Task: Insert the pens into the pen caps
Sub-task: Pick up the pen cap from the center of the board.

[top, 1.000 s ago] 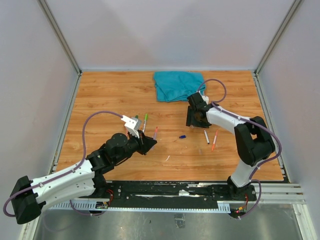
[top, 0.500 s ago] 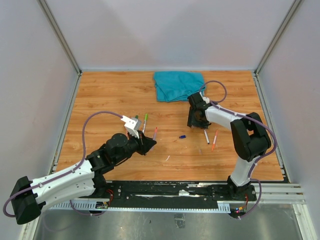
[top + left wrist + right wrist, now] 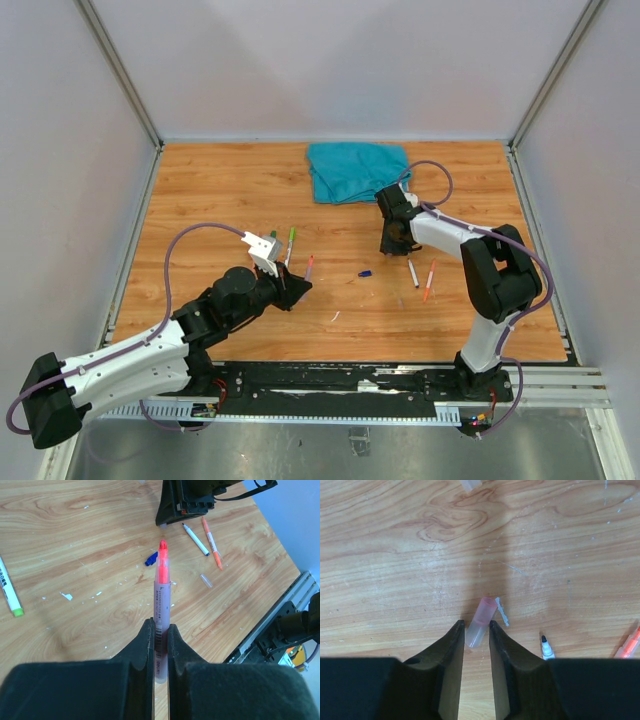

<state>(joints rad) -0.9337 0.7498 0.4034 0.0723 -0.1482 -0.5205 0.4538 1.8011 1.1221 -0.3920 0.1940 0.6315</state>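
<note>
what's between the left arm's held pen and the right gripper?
A small blue cap lies between the red pen and the right gripper, close to the pen's tip. It shows in the left wrist and top views.

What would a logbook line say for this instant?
left gripper: shut on red pen | right gripper: astride pink cap on table | capping: not yet

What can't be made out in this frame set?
- Right wrist: pink cap, near end visible between the right jaws; a firm pinch is unclear.
- Top view: that cap is hidden under the right arm.
- Left wrist: red pen, barrel print too small to read; green pen cut by the left edge.
</note>
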